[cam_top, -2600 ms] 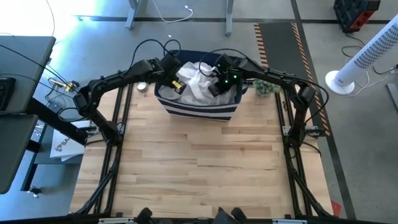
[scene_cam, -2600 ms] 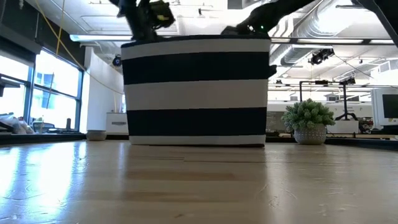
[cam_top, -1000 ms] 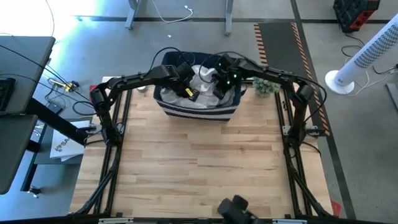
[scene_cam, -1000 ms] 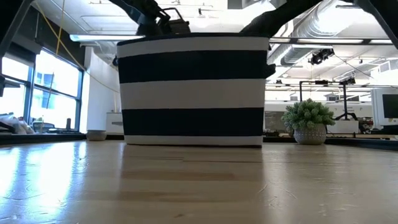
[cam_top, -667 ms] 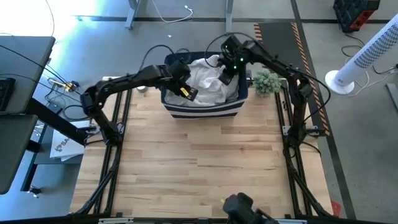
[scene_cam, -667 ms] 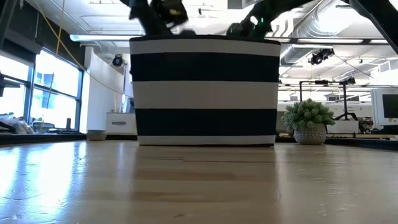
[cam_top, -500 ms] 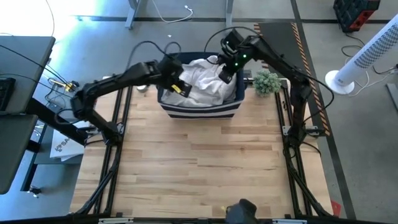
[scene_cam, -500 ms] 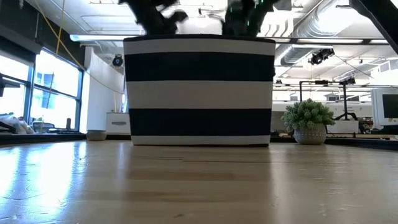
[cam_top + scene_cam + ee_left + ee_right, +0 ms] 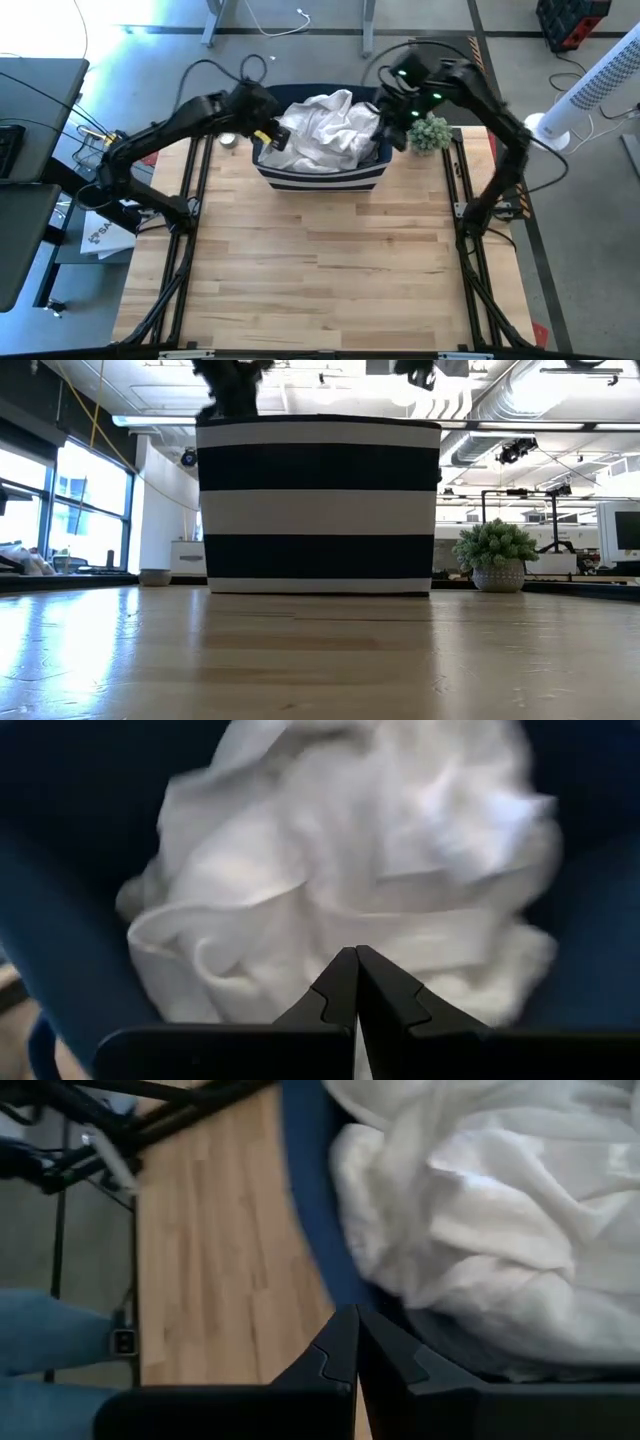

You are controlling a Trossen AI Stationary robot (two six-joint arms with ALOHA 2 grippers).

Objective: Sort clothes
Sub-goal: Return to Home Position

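The clothes [image 9: 325,124] lie heaped as a crumpled white pile inside the navy bin with white stripes [image 9: 322,179], which stands at the far middle of the wooden table [image 9: 320,270], just beside a small potted plant [image 9: 430,131]. The left gripper [image 9: 356,955] hangs over the bin's left edge, looking down on the pile, its fingers pressed together on nothing. The right gripper [image 9: 356,1313] hangs over the bin's right edge, its fingers likewise closed and empty.
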